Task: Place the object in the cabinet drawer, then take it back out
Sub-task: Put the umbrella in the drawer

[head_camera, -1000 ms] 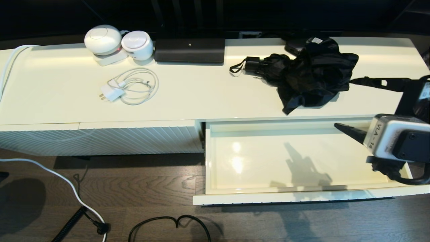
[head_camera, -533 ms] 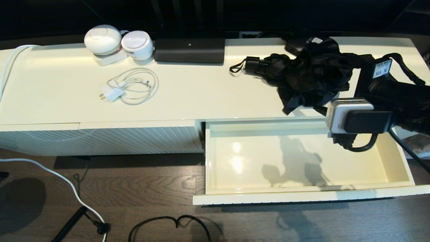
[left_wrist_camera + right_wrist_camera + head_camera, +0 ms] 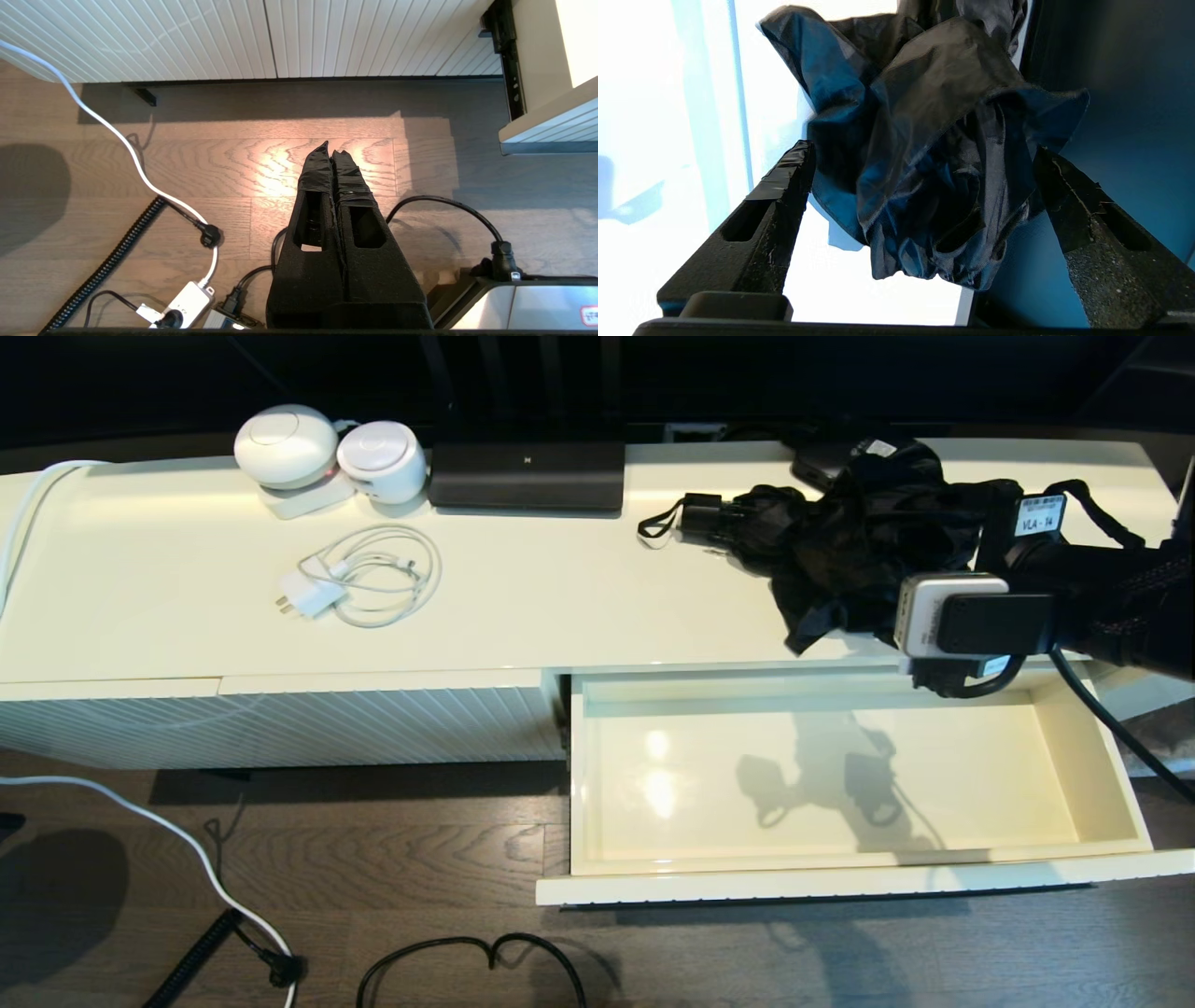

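Observation:
The black folding umbrella [image 3: 840, 551] lies rumpled on the cabinet top behind the drawer, its short handle [image 3: 705, 513] and strap loop pointing left. My right gripper [image 3: 920, 565] reaches in from the right. In the right wrist view it [image 3: 923, 148] is open, one finger on each side of the bunched umbrella fabric [image 3: 934, 140], neither pressing it. The cabinet drawer [image 3: 579, 784] is pulled out and holds nothing; its handle is hidden. My left gripper [image 3: 329, 147] is shut on nothing and hangs low over the wood floor, left of the drawer's corner [image 3: 546, 135].
On the cabinet top stand two white round devices [image 3: 327, 453], a coiled white charger cable [image 3: 364, 579], a long black box [image 3: 527, 474] and a small black box with a white label [image 3: 831, 457] behind the umbrella. Cables [image 3: 467, 952] lie on the floor.
My right arm has swung from over the drawer's right end down and back onto the cabinet top. Its open fingers now straddle the umbrella's fabric. The umbrella has not moved.

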Tool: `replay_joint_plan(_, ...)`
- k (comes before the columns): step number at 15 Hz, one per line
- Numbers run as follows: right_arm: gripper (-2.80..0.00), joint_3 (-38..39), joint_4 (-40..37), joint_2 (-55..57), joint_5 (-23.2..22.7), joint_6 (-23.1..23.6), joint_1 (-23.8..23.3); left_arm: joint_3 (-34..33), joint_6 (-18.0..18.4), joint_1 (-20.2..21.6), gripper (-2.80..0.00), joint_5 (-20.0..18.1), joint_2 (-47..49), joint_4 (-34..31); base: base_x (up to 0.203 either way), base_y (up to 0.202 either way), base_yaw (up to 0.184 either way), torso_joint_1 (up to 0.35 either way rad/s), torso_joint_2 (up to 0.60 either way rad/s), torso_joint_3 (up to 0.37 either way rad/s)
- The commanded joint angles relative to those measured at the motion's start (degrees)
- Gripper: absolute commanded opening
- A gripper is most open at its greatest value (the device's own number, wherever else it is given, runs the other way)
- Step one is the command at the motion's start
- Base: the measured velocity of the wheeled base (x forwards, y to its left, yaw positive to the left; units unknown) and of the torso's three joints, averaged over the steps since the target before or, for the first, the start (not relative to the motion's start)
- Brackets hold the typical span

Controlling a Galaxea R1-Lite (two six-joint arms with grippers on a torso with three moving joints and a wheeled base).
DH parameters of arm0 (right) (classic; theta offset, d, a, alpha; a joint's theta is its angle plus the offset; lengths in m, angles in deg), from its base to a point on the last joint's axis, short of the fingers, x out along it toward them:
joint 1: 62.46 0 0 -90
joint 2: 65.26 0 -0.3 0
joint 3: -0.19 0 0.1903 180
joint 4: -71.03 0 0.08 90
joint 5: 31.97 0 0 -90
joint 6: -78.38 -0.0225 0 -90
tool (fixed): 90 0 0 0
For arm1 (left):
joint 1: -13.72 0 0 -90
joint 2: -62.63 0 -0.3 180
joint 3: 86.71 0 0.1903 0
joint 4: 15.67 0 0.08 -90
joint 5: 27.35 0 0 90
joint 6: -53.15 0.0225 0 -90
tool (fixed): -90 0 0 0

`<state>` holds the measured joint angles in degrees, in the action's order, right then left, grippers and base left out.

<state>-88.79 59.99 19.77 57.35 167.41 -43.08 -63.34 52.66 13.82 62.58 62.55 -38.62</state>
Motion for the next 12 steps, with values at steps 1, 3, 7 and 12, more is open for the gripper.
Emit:
replay_joint_plan(1,0.0,-0.56,0.03,0.67,-0.04,0.02,0.13,0.01,0.0,0.04,-2.8,-0.01,-0.1,0.02,0.0,0.0,0.0,0.0,0.0,0.0)
replay_joint_plan(3,0.0,-2.16,0.12,2.53,-0.1,-0.75,0.13,0.0,-0.04,-0.01,-2.8,-0.01,-0.1,0.02,0.0,0.0,0.0,0.0,0.0,0.0)
replay_joint_plan(7,0.0,-5.61,0.06,5.29,-0.11,-0.28,0.02,0.0,-0.04,-0.01,-2.8,-0.01,-0.1,0.02,0.0,0.0,0.0,0.0,0.0,0.0)
replay_joint_plan(12,0.0,-9.99,0.07,9.38,-0.13,-0.25,-1.58,0.0,-0.04,0.08,-2.8,-0.01,-0.1,0.02,0.0,0.0,0.0,0.0,0.0,0.0)
